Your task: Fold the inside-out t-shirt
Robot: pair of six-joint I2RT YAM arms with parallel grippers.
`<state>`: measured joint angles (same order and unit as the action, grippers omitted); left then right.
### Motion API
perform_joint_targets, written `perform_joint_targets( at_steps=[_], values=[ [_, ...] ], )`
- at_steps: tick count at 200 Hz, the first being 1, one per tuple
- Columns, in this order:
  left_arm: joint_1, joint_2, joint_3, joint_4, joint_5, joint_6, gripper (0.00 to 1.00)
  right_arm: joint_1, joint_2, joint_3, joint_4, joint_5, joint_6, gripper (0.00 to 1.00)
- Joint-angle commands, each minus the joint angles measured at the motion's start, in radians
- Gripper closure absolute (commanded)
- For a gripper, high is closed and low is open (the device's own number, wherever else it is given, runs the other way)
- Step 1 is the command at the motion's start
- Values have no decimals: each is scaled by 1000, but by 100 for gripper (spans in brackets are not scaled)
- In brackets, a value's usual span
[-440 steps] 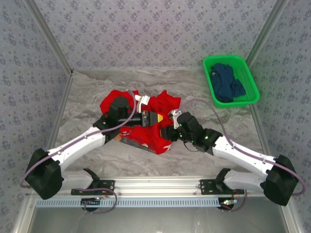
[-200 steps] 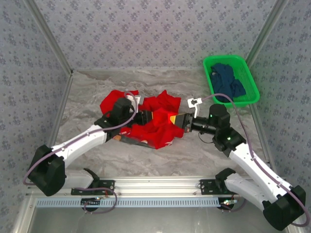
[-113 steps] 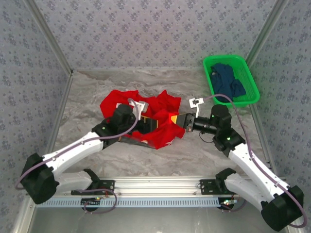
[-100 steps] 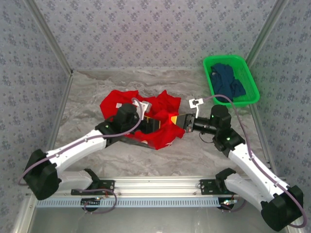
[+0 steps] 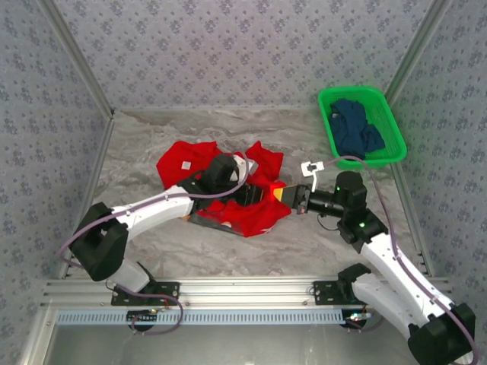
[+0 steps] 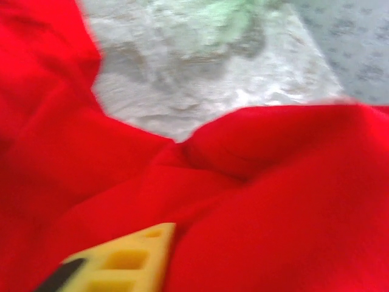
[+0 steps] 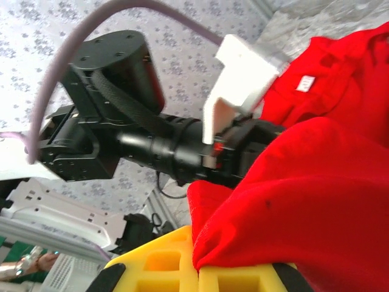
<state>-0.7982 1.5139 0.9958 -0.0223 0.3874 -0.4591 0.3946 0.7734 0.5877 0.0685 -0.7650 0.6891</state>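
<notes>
one red t-shirt point(image 5: 183, 160), two arms reaching inward, meeting; right claw point(image 5: 288, 195) grasps its cloth, left claw point(image 5: 262, 195) i can't tell.

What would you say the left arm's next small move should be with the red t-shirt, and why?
Probably close the left fingers on the fold they are buried in. The right fingers are shut on the red t-shirt, which lies crumpled, and the left ones sit close beside them; a second pinch would let both arms spread it.
</notes>
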Motion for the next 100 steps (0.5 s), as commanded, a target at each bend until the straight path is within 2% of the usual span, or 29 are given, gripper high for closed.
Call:
perform_joint_targets(
  at_steps=[1,17,46,79,100],
  values=[
    [41,-88,-54,254,267,-94,90,-66,-59,-25,-35,-24,0,100],
    [83,-116,-129,369,330,-166,100,-119,-84,-44,52,-75,92,100],
    [154,-115,-252,617,402,-315,100,-200,-117,-14,47,-125,146,100],
    [158,-130,-297,902,529,-455,100,-301,-105,80,-337,-42,-14,100],
    [158,-164,-299,1006,563,-527,100,-350,-84,78,-447,-15,-52,100]
  ],
)
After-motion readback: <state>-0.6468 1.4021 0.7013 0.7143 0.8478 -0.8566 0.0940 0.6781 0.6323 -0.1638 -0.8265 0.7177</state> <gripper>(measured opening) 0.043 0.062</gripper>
